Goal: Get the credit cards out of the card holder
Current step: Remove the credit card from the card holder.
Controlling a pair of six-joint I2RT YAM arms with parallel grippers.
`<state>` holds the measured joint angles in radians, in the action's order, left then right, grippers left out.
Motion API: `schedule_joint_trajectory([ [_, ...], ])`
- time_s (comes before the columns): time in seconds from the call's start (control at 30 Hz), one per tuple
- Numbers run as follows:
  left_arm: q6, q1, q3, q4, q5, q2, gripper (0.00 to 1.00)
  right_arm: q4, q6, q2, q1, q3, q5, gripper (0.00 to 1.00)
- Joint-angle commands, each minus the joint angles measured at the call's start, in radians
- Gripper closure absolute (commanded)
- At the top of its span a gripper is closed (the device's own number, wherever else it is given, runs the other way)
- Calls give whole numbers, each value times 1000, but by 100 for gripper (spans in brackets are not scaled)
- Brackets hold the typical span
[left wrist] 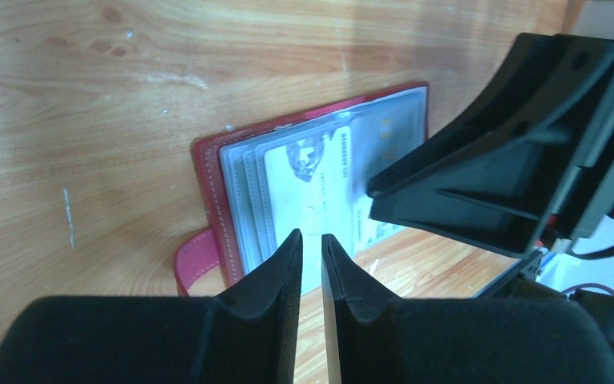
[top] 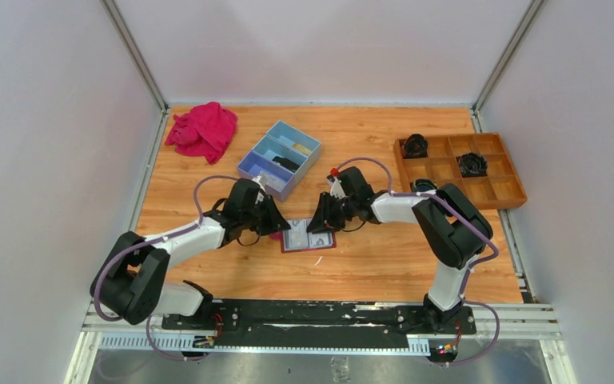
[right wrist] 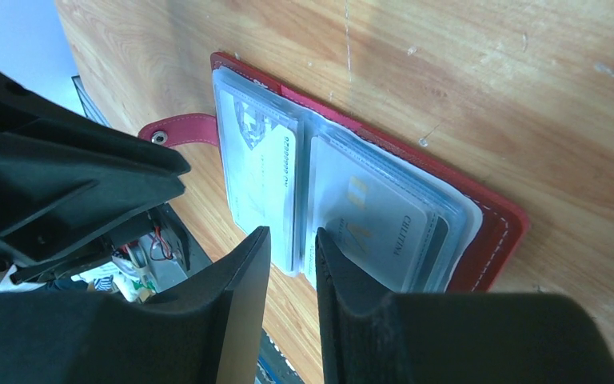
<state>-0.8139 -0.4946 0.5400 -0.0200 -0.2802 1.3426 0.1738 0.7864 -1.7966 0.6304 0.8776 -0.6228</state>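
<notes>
The dark red card holder (top: 308, 238) lies open on the wooden table between both grippers. Its clear pockets hold whitish credit cards (left wrist: 308, 180); one sits on each side of the fold (right wrist: 260, 172) (right wrist: 376, 220). The pink-red strap (left wrist: 196, 256) sticks out sideways. My left gripper (top: 277, 226) (left wrist: 308, 238) hovers at the holder's edge, its jaws a narrow slit apart with nothing between them. My right gripper (top: 320, 222) (right wrist: 292, 234) stands opposite. Its jaws are open over the pockets' near edge at the fold, with one fingertip (right wrist: 328, 248) overlapping a pocket.
A blue three-compartment box (top: 265, 174) stands just behind the left gripper. A bright pink cloth (top: 204, 130) lies at the back left. A wooden divided tray (top: 500, 190) with black parts sits at the right. White walls enclose the table.
</notes>
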Motion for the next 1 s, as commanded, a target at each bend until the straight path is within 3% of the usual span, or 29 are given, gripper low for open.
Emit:
schedule_joint_trajectory([
  [0.0,36,2,-13,-3,4,-39,81,4,0,-19,-18,-13,-9,69],
  [0.57,51,2,26,-12,-32,85,81,-2,-7,-16,-22,-10,-12,69],
  [0.97,51,2,24,-18,-17,42,82,-5,-10,-23,-26,-5,-14,69],
])
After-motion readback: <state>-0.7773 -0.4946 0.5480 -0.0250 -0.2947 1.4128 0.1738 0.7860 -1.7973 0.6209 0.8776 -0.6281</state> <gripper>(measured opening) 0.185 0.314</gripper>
